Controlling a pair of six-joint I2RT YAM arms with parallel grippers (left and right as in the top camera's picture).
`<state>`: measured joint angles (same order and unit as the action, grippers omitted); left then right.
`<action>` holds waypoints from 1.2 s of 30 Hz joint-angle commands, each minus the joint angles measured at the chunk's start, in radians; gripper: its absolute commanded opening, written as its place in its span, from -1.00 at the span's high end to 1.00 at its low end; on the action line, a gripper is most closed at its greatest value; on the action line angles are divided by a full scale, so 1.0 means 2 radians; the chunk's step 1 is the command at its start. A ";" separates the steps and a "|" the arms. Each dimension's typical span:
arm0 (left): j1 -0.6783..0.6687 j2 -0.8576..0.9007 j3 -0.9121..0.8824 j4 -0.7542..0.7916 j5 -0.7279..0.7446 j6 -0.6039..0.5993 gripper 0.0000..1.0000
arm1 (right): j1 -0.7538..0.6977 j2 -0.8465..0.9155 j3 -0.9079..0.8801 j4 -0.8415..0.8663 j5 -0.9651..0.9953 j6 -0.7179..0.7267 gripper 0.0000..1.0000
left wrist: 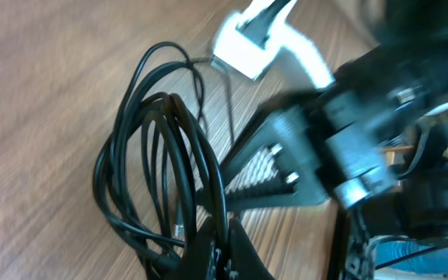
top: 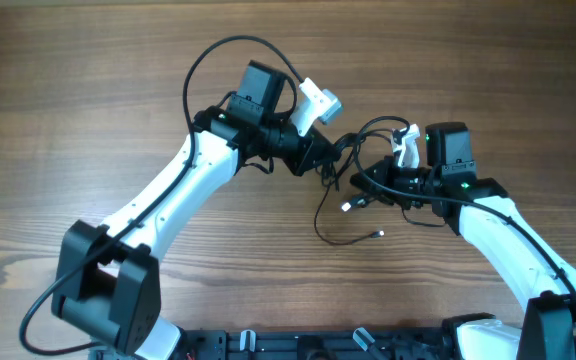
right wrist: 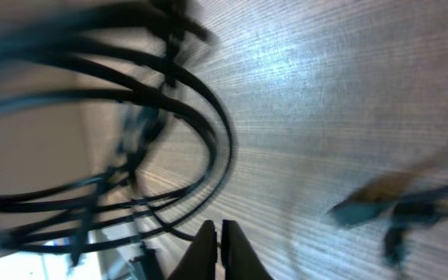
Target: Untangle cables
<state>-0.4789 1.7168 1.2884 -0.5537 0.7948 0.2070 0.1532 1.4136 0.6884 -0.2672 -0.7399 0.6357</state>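
Observation:
The cables (top: pixel 320 222) are thin black cords bunched between my two grippers, with loose ends trailing toward the table's front. One silvery plug lies on the wood there, and another hangs above it by my right gripper. My left gripper (top: pixel 320 158) comes in from the left, and in its wrist view it (left wrist: pixel 225 233) is shut on one strand while the cable loops (left wrist: pixel 201 152) hang to its left. My right gripper (top: pixel 361 187) meets the bunch from the right. In the right wrist view it (right wrist: pixel 218 227) is shut, with a strand of the cables (right wrist: pixel 216 132) running into its tips.
The wooden table (top: pixel 88 90) carries both white arms, whose own thicker black wires (top: pixel 193 75) arc above them. A blurred plug (right wrist: pixel 364 208) hangs above the wood to the right of my right fingers. The right arm's dark body (left wrist: pixel 348 132) fills the right side of the left wrist view.

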 commanded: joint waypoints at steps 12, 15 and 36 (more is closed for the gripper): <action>0.003 -0.034 0.018 0.033 0.104 -0.066 0.92 | 0.000 -0.006 0.005 0.220 -0.186 0.089 0.91; 0.003 -0.034 0.018 0.001 0.104 -0.047 0.92 | -0.020 -0.006 0.005 0.311 -0.174 0.145 0.91; -0.111 0.092 0.016 -0.019 -0.212 -0.053 0.78 | -0.035 -0.007 0.005 -0.012 0.109 0.022 0.70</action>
<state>-0.6544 1.8385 1.3106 -0.6209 0.3969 0.1562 0.0998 1.4117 0.6956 -0.2615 -0.6224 0.6949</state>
